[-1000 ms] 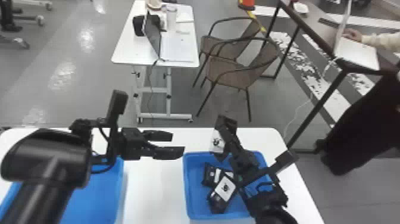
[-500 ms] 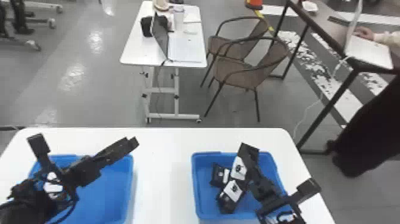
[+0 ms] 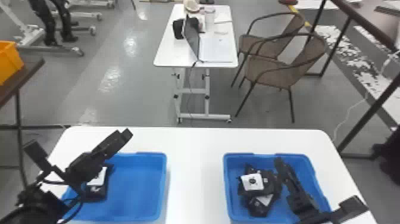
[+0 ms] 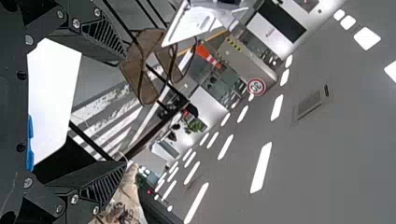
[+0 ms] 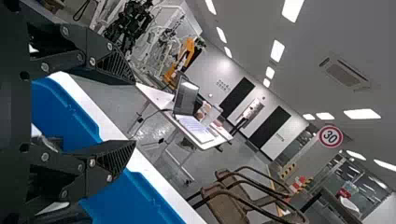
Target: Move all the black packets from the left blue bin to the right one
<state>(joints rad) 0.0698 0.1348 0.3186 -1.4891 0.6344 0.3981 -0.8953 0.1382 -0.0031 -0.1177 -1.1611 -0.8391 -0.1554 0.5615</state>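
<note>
You are facing two blue rectangular plastic bins (image 3: pixel 137 187), two brown woven armchairs (image 3: pixel 268 70), one orange plastic crate (image 3: pixel 9 59) and one open grey laptop (image 3: pixel 191 37); black packets (image 3: pixel 269 182) are overlapping too much for counting.

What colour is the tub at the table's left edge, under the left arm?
Solid blue, the left tub; it shows best in the head view.

In from the near left, angling the left gripper (image 3: pixel 125 136) far and rightward, with fingers spread wide! And over on the right, pointing the right gripper (image 3: pixel 278 162) far and slightly left, holding fingers apart too, just less widely.
</note>
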